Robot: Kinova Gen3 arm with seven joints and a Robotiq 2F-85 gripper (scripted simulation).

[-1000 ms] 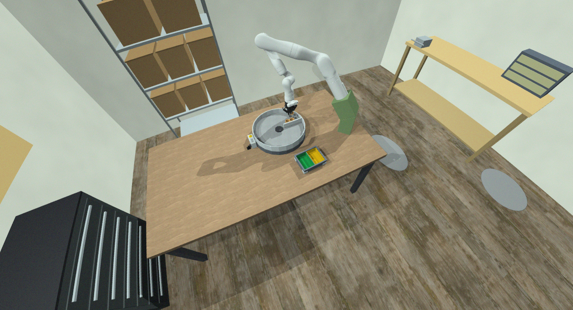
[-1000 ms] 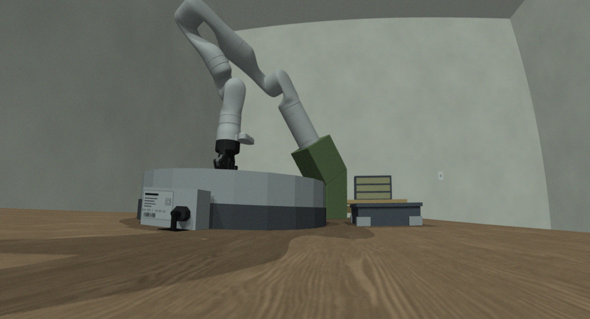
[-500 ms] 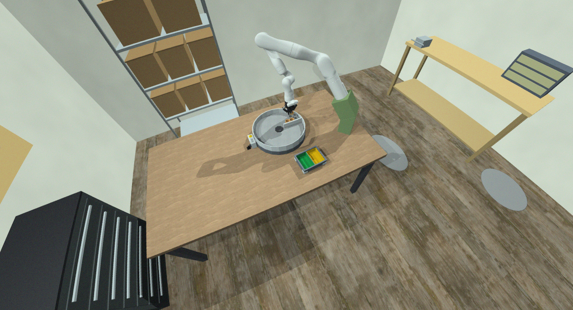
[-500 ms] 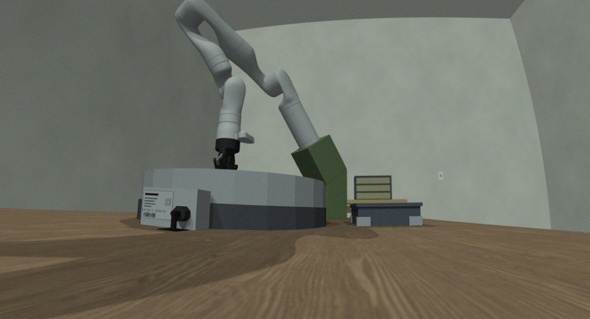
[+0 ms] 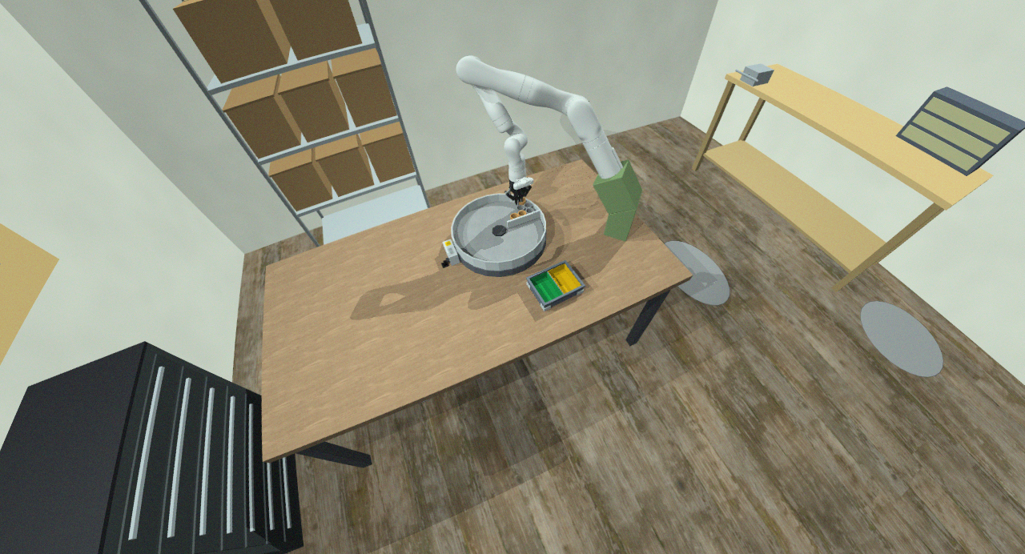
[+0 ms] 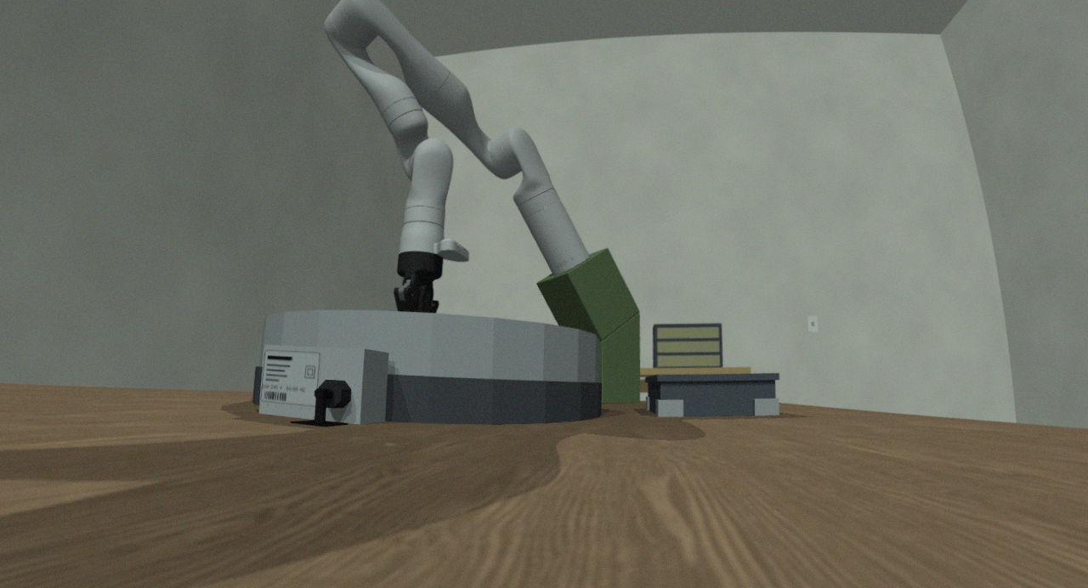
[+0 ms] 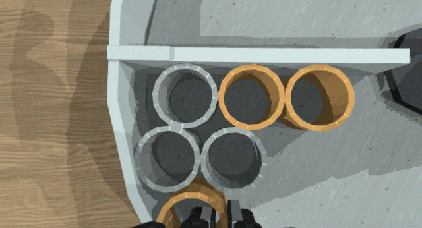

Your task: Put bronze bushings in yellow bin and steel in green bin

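Foremost, one wooden table (image 5: 430, 350) (image 6: 547, 500) (image 7: 33, 122), is being seen across the middle of the top view. One white arm (image 5: 530, 86) (image 6: 444, 86), is being borne at the table's far right on a green pedestal (image 5: 621, 214) (image 6: 620, 356). One round turntable (image 5: 501, 266) (image 6: 494, 348) (image 7: 113, 89), grey-walled, is being overhung by the arm. One two-part tray (image 6: 715, 397), is being kept near and right of the turntable: green bin (image 5: 546, 287) at left, yellow bin (image 5: 566, 279) at right. One pale divider (image 5: 524, 219) (image 7: 290, 55), is being held upright inside the turntable. One black gripper (image 5: 517, 198) (image 6: 416, 308) (image 7: 221, 215), is being kept closed on the wall of a bronze bushing (image 7: 190, 196), one finger being placed inside its bore, the other outside. Two further bronze bushings (image 7: 252, 66), are being stood upright beside the divider. Three steel bushings (image 7: 159, 96), are being stood upright too, clustered near the turntable's outer wall.
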